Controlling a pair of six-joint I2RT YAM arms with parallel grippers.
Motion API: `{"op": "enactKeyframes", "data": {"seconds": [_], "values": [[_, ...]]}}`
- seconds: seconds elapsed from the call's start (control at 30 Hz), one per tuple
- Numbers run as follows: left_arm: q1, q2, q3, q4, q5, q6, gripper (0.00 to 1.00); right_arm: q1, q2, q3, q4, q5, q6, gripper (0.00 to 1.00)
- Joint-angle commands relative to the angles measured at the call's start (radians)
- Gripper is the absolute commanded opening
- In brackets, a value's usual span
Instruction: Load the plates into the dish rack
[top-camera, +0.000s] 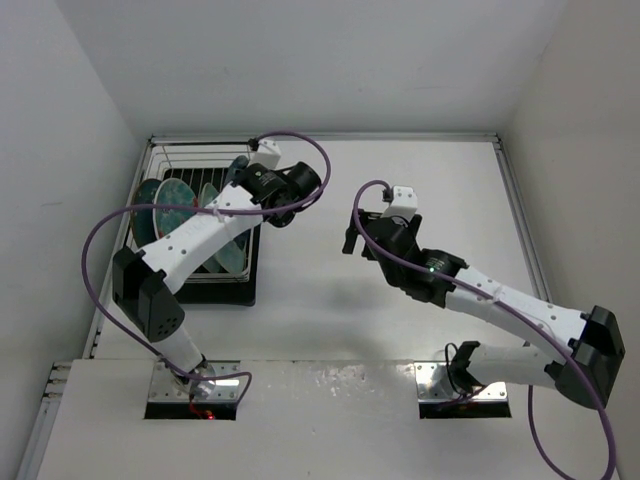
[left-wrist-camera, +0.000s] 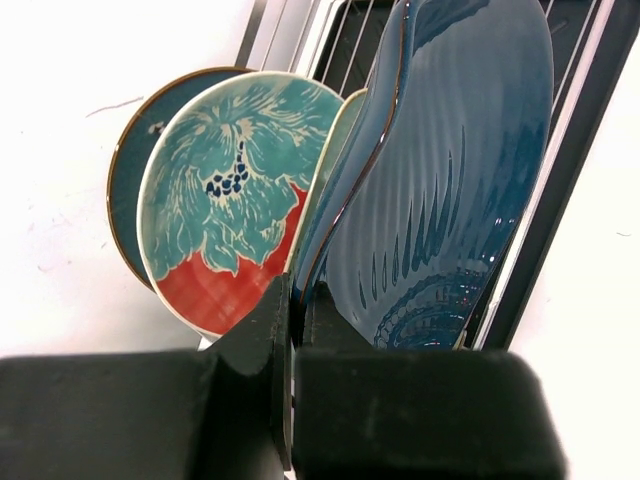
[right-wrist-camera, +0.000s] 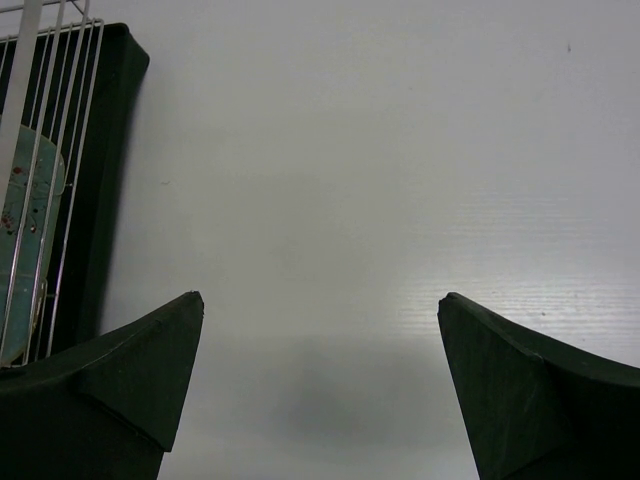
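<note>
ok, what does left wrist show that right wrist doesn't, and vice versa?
Left wrist only: left gripper shut on the dark-blue leaf plate, red floral plate and dark teal plate upright beside it. Right wrist only: right gripper open, holding nothing. Both: white table, dish rack wires and black tray, a pale mint plate edge; same one or not, cannot tell.

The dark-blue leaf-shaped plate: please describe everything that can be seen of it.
The leaf-shaped plate looks like glossy glazed ceramic, deep blue with fine ribs fanning over its face and a thin brownish rim. It stands on edge, nearly upright, over the dish rack, beside a pale mint plate and the red flowered plate. The jaws of the left gripper are closed on its rim. Whether it rests on the rack cannot be told.
</note>
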Motion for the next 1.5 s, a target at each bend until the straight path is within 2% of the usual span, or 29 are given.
{"op": "enactKeyframes", "data": {"seconds": [0.0,0.23,0.4,0.5,0.53,0.67,0.97,1.1,1.27,1.47], "values": [[0.0,-0.018,0.017,0.003,-0.106,-0.06,0.0,0.015,-0.032,0.011,-0.016,0.064,0.008,1.0],[-0.02,-0.029,0.11,0.012,-0.181,-0.017,0.0,0.028,-0.02,0.024,-0.016,0.064,0.002,1.0],[-0.02,-0.076,0.119,0.065,-0.209,0.076,0.0,0.026,-0.017,0.02,0.012,0.062,-0.026,1.0],[-0.01,-0.127,0.095,0.163,-0.171,0.188,0.0,0.025,-0.014,0.015,0.033,0.058,-0.044,1.0],[0.017,-0.164,0.068,0.225,-0.093,0.275,0.0,0.028,-0.015,0.015,0.038,0.058,-0.05,1.0],[0.086,-0.27,0.006,0.422,0.115,0.455,0.0,0.024,-0.019,0.003,0.059,0.056,-0.066,1.0],[0.166,-0.278,0.145,0.457,0.134,0.61,0.0,0.014,-0.022,-0.029,0.134,0.041,-0.109,1.0],[0.274,-0.29,0.225,0.517,0.18,0.794,0.0,0.02,0.004,-0.02,0.177,0.012,-0.167,1.0],[0.388,-0.351,0.225,0.566,0.19,0.978,0.0,0.002,0.044,-0.008,0.243,-0.053,-0.213,1.0],[0.511,-0.388,0.234,0.615,0.127,1.148,0.0,-0.081,0.086,-0.016,0.296,-0.2,-0.201,1.0]]}}
